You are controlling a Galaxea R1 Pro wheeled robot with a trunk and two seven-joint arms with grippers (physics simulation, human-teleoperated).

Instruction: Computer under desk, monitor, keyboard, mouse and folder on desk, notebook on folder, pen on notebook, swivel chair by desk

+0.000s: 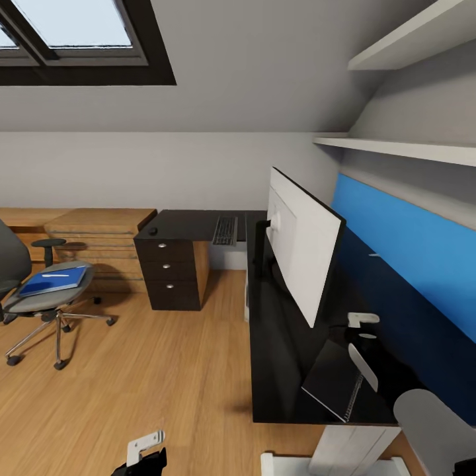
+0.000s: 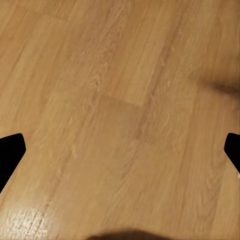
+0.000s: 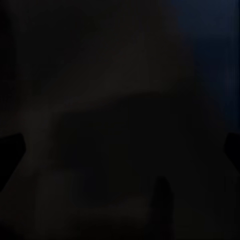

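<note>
The right gripper (image 1: 362, 338) hovered over the desk (image 1: 277, 357) beside the notebook (image 1: 332, 380), jaws apart, apparently about to pick it up. The left gripper (image 2: 120, 150) hung wide over floor. The folder (image 1: 53, 280) lay on the swivel chair (image 1: 39, 301).

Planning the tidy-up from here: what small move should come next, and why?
Probably turn and roll toward the grey swivel chair: the flat bright blue folder lies on its seat, far from the long matt black desk. The left tool hangs open above bare wood floor, holding nothing.
</note>
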